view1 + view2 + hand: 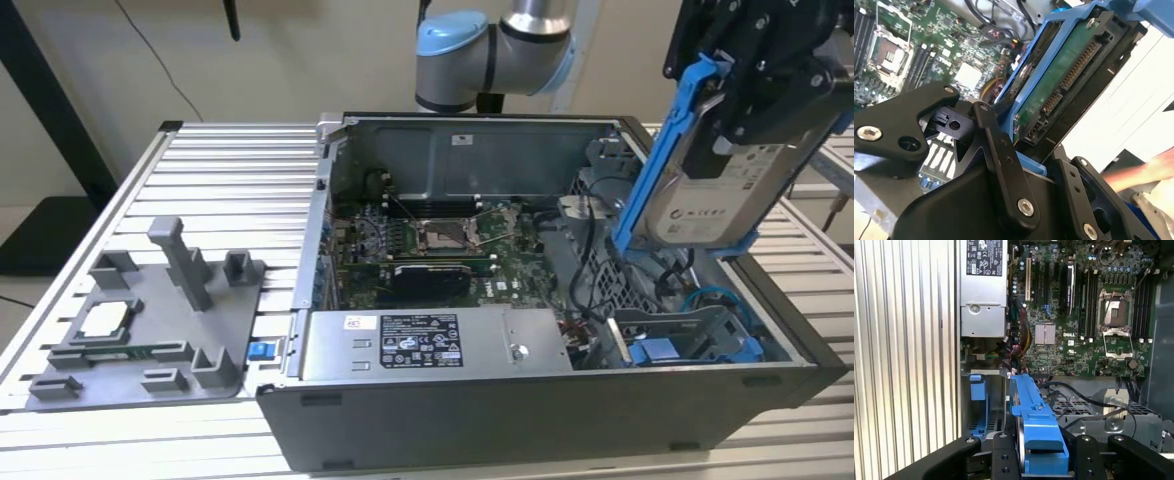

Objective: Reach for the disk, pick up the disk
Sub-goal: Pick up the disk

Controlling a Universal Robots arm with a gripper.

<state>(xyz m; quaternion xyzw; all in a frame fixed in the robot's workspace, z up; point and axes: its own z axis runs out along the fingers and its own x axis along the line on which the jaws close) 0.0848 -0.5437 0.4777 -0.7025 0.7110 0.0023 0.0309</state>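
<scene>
Exterior view: disk [707,195] above case [534,400].

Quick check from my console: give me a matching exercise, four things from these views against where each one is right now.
Things:
1. disk
2. gripper
3. power supply
4. grey fixture tray

Places:
A. on the slatted table, at the exterior view's left of the case
B. lying inside the case along its near wall
C. shut on the disk's upper end
D. held tilted above the open case

Pairs: 1-D, 2-C, 3-B, 4-A
</scene>
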